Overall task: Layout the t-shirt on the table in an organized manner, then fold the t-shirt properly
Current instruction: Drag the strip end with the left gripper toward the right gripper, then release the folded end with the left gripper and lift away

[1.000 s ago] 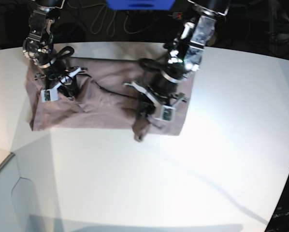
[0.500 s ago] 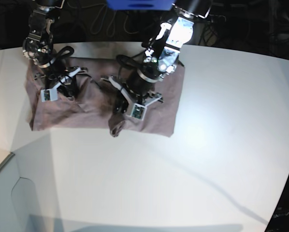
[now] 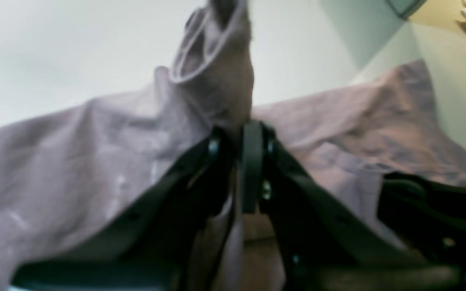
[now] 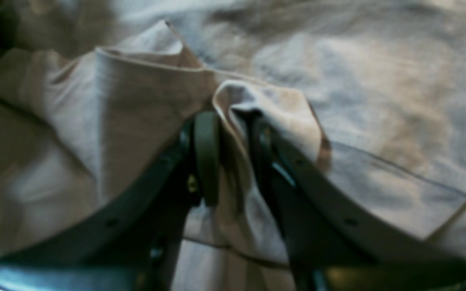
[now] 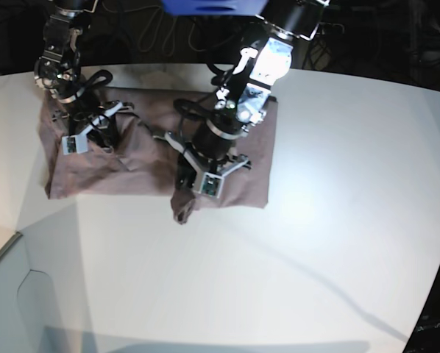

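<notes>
One t-shirt (image 5: 146,165) on one table (image 5: 316,257), two grippers, left (image 3: 237,141) and right (image 4: 233,121) each pinching a fold (both clamped).

We are finding no readable writing, brand, number or sign in any of the three views. The t-shirt (image 5: 227,158) is showing plain mauve-grey cloth with no print or legible label. The table (image 5: 316,250) is showing bare white with no markings. Small pale tags are sitting on the two arms, one on the left arm's wrist (image 5: 207,186) and one on the right arm's wrist (image 5: 71,145), but they are appearing too small and blurred for us to read anything on them.
</notes>
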Controlling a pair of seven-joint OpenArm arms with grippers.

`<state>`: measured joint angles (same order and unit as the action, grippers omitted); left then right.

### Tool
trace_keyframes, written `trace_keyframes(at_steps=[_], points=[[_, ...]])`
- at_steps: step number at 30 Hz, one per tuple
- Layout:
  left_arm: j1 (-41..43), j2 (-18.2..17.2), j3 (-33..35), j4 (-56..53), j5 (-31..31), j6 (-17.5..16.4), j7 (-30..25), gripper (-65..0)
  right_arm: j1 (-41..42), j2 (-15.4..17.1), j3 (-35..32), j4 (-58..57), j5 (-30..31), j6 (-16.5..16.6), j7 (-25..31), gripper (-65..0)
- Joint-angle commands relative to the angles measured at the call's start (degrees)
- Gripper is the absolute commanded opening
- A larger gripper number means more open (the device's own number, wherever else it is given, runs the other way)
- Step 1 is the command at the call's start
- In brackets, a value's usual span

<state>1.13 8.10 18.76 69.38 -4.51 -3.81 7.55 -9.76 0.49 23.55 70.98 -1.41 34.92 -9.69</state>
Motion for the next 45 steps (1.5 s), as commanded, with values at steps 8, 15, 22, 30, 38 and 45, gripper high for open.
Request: trace_keyframes(at_steps=[8,15,22,30,38,45], points=[[-1.35,0.56,5.81,-1.65,-0.37,1.31,-1.27,-32.4,-0.83,0.34,0.05,-0.17,-2.15,0.29,-3.80,-51.5],[2.87,-2.08,5.28,11.54,-0.37,1.57,-1.35,-24.3,-0.75,0.34,0.32,-0.08,-2.15,0.29,-3.80,-51.5],[9.03,-9.02,-4.83,18.04,-0.45,1.66,-1.18,-31.9,-0.48,0.34,0.32,-0.08,-2.15,0.29,-3.80,-51.4],[13.07,-8.85,-6.24,12.15,-0.45,1.13,-1.09,-41.8,-0.22,0.34,0.23,-0.08,-2.15,0.29,-3.80,-51.4],[11.49,-8.32,4.75,5.47,-0.54,1.13,-1.35,-41.8,-0.22,0.34,0.41,-0.08,-2.15,0.29,-3.71,-51.4],[6.48,-8.41,18.38,8.37,-11.88,1.04,-1.44,-41.8,-0.31,0.34,0.41,-0.08,-2.15,0.29,-3.80,-51.4]])
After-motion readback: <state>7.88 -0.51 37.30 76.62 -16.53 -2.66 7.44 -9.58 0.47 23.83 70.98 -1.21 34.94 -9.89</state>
